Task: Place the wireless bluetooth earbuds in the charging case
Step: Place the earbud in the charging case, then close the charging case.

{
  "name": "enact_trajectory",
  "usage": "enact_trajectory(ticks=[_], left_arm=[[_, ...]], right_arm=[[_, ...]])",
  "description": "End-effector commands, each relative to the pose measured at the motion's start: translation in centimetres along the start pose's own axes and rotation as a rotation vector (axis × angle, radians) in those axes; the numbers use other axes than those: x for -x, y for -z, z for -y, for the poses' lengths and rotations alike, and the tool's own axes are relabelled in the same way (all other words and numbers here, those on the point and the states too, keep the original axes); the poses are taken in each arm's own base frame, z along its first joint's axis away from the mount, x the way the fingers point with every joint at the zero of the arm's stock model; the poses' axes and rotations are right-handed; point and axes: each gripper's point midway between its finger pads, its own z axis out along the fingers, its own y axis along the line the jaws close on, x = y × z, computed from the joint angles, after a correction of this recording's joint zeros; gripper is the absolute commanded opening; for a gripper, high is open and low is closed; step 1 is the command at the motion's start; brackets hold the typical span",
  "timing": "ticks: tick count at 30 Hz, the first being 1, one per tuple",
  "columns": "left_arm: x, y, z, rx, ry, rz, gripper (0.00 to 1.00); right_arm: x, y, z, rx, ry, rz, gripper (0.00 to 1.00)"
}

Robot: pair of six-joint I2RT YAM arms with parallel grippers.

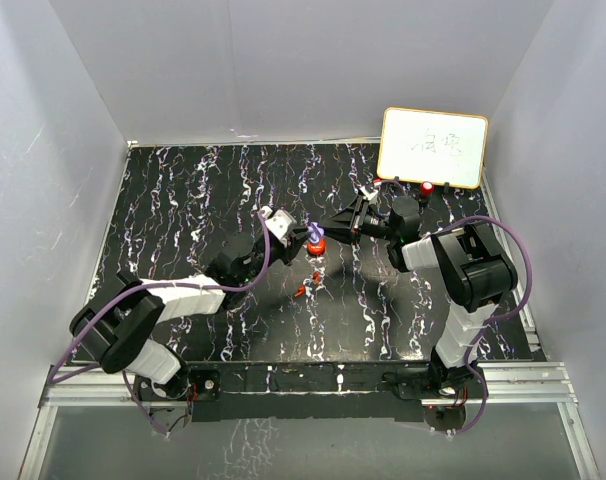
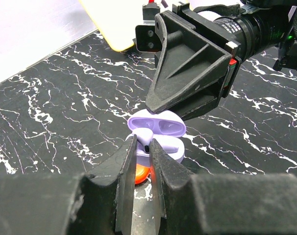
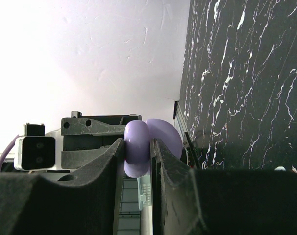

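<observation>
Top external view: the black marbled table [image 1: 183, 200] fills the floor of a white-walled booth, with a small whiteboard [image 1: 433, 147] propped at its far right. Both arms reach in to meet near the middle.

The right gripper [image 3: 137, 147] is clamped on the lavender charging case [image 2: 160, 128], fingers pressed on its two faces. It holds the case lid-open, well above the table. Below the case is a red round case [image 2: 140, 174] (only a sliver shows from the left wrist).

The left gripper [image 2: 143, 144] hangs right at the open case, its fingers a narrow slit apart. At their tips sits a lavender earbud [image 2: 141, 141], at the near well of the case. Whether the fingers pinch it or merely flank it, I cannot tell. The red earbuds [image 1: 305, 288] lie loose on the table, nearer the arm bases.

My worry is the seating. If the bud goes in tilted or off its well, it could perch on the rim and tumble to the table. A downward push could also swivel the case in its edge-on grip
</observation>
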Motion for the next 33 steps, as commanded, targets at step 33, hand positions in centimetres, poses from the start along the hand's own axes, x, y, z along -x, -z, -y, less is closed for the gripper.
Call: enact_trajectory(ticks=[33], left_arm=[[-2.4, 2.5, -3.9, 0.311, 0.185, -0.153, 0.34]], right_arm=[[3.0, 0.1, -0.1, 0.055, 0.088, 0.065, 0.00]])
